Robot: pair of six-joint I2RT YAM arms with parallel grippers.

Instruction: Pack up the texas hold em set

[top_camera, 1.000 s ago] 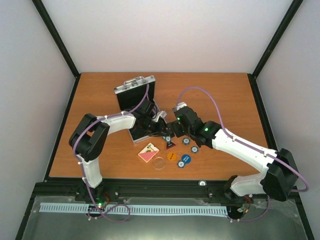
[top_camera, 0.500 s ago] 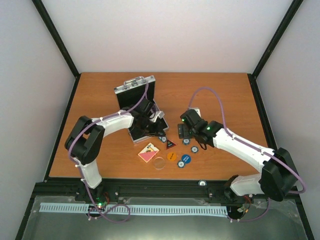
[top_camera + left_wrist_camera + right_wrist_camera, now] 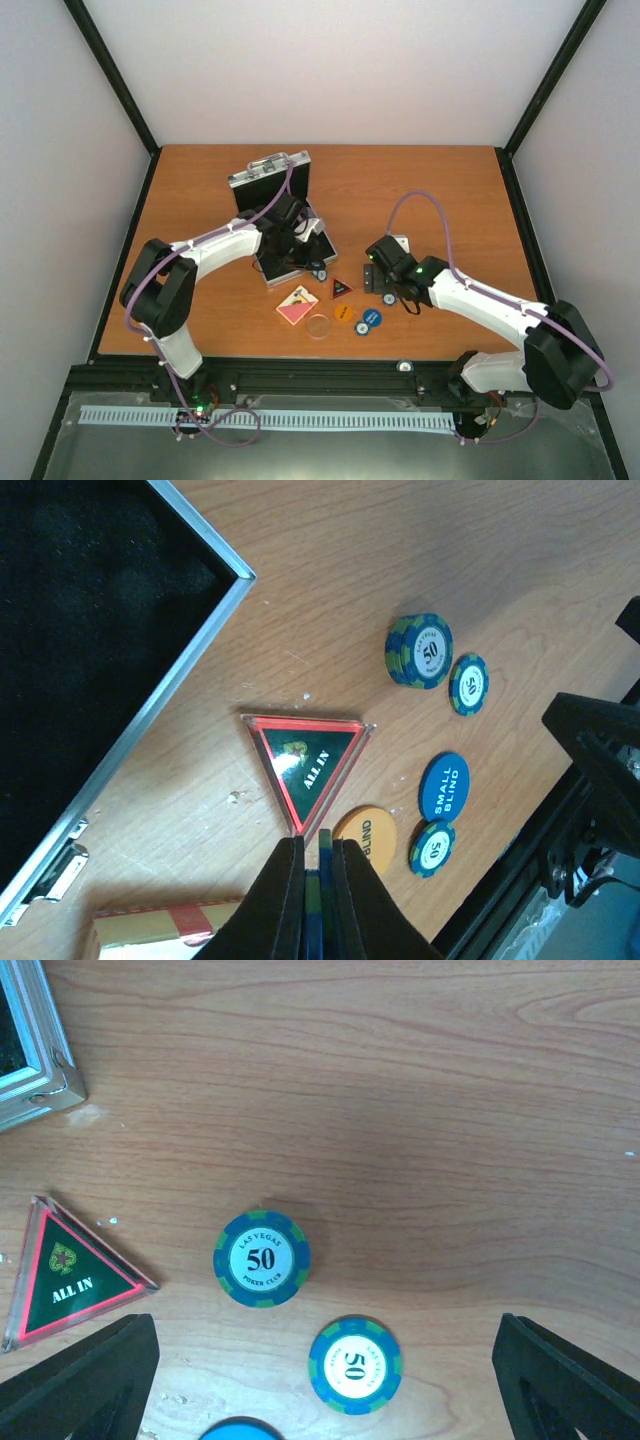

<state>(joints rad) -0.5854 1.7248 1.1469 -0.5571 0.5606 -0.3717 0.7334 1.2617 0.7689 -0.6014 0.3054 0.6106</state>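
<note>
The silver case (image 3: 268,172) stands open at the table's middle, its black foam (image 3: 90,630) filling the upper left of the left wrist view. My left gripper (image 3: 320,852) is shut on a few blue-green chips held on edge, just short of the red-black triangle (image 3: 305,755) and beside the case's front rim. My right gripper (image 3: 322,1365) is wide open above a chip stack (image 3: 261,1258) and a single chip (image 3: 355,1364). An orange disc (image 3: 368,835), a blue disc (image 3: 444,786), the pink deck (image 3: 297,305) and a clear disc (image 3: 319,326) lie on the wood.
The case's lid (image 3: 272,190) stands upright behind its base, handle up. Another chip (image 3: 432,848) lies by the blue disc near the table's front edge. Black frame rails (image 3: 300,375) run along that edge.
My right gripper has pulled back from the case to the right and now hovers over the loose chips. My left gripper has drawn back slightly toward the case, still shut on its chips.
</note>
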